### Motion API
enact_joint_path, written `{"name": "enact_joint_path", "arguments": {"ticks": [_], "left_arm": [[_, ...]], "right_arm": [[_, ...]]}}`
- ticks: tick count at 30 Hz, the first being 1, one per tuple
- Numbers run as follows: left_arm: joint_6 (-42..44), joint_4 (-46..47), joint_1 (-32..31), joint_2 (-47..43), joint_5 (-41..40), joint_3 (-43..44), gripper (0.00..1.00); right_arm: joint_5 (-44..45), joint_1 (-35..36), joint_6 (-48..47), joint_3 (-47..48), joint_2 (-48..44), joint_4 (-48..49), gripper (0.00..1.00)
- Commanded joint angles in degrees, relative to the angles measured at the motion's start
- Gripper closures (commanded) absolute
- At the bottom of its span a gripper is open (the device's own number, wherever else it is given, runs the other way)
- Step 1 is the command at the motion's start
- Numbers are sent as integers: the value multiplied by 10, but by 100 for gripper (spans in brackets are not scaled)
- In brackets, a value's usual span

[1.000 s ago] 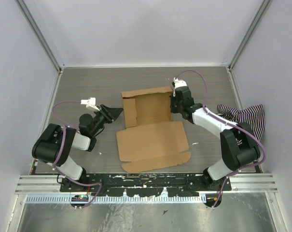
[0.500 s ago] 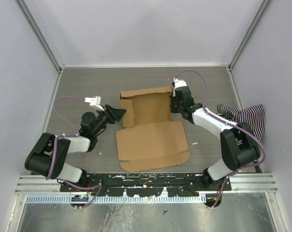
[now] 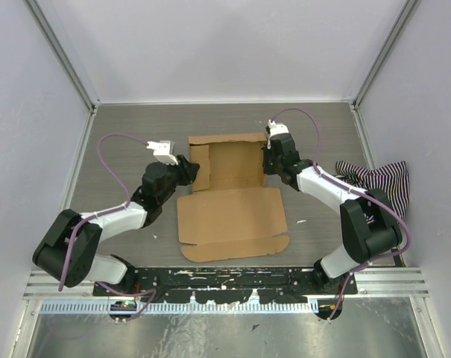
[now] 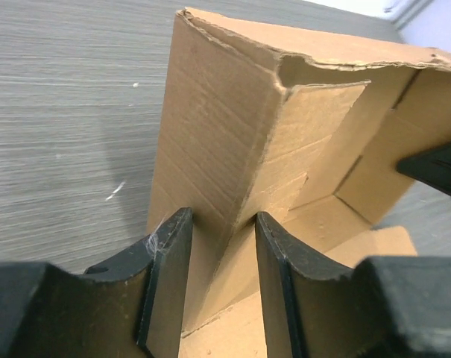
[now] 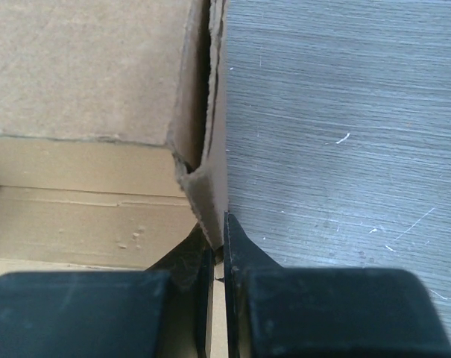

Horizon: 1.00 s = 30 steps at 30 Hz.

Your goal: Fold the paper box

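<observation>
The left arm (image 3: pixel 98 220) reaches inward from the near left corner across the grey table (image 3: pixel 121 134). The left gripper (image 3: pixel 186 171) nears the left wall of the box (image 3: pixel 232 212). In the left wrist view its fingers (image 4: pixel 169 276) stand parted, the outer one short of the box's left corner, with no cardboard between them; whether the inner one touches the wall I cannot tell. The gap is wider than the cardboard, and nothing is pinched.

The box sits mid-table between the two arms. Its far half is raised into a shallow tray, with the left, far and right walls upright. Its near half, a broad panel with a narrow flap along the near edge, lies flat on the table towards the arm bases.

The right gripper (image 3: pixel 268 160) is at the tray's right wall. In the right wrist view its fingers (image 5: pixel 236 253) are clenched almost together on the near end of that wall, with the thin cardboard nipped between them. There the wall shows two layers standing slightly apart.

Further right, the right arm (image 3: pixel 329 190) bends back to its base. A striped cloth (image 3: pixel 378 179) lies crumpled at the table's right edge, just beside the arm and well apart from the box
</observation>
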Motion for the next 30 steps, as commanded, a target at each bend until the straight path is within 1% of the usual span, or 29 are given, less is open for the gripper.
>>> {"name": "enact_joint_path", "arguments": {"ticks": [1, 9, 10, 12, 14, 17, 19, 22, 23, 25, 26, 27, 29, 30], "left_arm": [[49, -98, -23, -8, -132, 42, 55], [71, -154, -67, 10, -265, 69, 57], [75, -157, -75, 12, -287, 71, 55], [81, -155, -86, 14, -325, 71, 48], [80, -136, -88, 17, -331, 61, 44], [79, -70, -89, 30, -327, 36, 40], [82, -46, -89, 45, -326, 34, 39], [86, -42, -90, 68, -320, 41, 40], [88, -42, -91, 73, -318, 42, 43], [92, -51, -93, 76, -324, 47, 52], [90, -71, -95, 75, -338, 52, 61], [90, -101, -98, 71, -357, 61, 74], [84, -190, -104, 63, -405, 91, 97], [82, -239, -108, 61, -433, 120, 100]], "right_arm": [[-17, 21, 15, 7, -6, -5, 99], [2, 40, 34, 10, -3, -9, 99], [5, 42, 36, 11, -3, -11, 99], [9, 43, 38, 13, -3, -14, 99], [7, 44, 40, 13, -4, -15, 99], [5, 47, 41, 13, -5, -15, 99], [3, 49, 41, 12, -8, -14, 99], [3, 51, 41, 12, -9, -16, 99], [4, 52, 41, 12, -9, -17, 99], [6, 53, 42, 12, -9, -20, 99], [9, 53, 44, 13, -9, -22, 99], [12, 54, 46, 15, -8, -25, 99], [23, 57, 52, 20, -7, -37, 99], [27, 58, 57, 24, -5, -45, 99]]}}
